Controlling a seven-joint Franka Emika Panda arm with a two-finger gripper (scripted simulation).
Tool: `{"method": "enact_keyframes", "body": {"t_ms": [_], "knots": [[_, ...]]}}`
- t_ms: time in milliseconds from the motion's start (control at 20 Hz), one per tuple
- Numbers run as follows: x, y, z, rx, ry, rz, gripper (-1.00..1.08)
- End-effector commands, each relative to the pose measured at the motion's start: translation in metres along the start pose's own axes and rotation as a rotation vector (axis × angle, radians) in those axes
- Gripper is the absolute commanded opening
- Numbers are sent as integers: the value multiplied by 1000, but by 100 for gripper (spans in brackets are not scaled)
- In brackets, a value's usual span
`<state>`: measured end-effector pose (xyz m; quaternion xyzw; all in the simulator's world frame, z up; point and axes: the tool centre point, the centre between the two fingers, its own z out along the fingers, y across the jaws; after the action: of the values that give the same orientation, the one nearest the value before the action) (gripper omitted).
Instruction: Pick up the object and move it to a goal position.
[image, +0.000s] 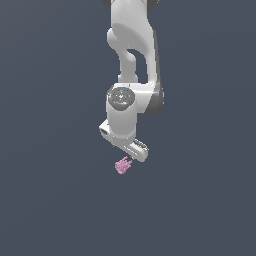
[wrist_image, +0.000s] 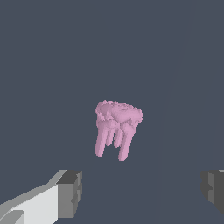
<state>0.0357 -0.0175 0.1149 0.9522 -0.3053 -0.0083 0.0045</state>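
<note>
At the low end of the white arm (image: 131, 75), the pincer (image: 136, 150) is hanging with its jaws standing wide apart and nothing between them. In the wrist view, the dark grey pads (wrist_image: 70, 192) are sitting far out to either side, with bare desk (wrist_image: 43, 65) showing across the gap. Just below the pincer in the exterior view, the object (image: 123, 165) is lying on the desk, a small pink lump close under the fingertips and a touch toward the exterior view's left. From the wrist, the object (wrist_image: 117, 127) is showing a bumpy cap with several stubby prongs trailing off one side, and it is sitting ahead of the open gap, not yet inside it.

So this looks like the approach step: the grasp is not yet made, and the move to the goal is all still to do. No goal marker is showing in either view. The next move is calling for a short drop and a small shift to bring the jaws astride the lump, then a squeeze across the cap, where the grip looks firmer than on the thin prongs.
</note>
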Motion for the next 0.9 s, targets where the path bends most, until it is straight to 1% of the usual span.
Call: {"method": "enact_keyframes", "body": {"t_ms": [0,400,600,850], "knots": [[6,-3,6,4,2,74,100],[18,-11,20,12,8,243,100],[22,-13,24,14,10,291,100],[23,-14,26,15,11,317,100]]}}
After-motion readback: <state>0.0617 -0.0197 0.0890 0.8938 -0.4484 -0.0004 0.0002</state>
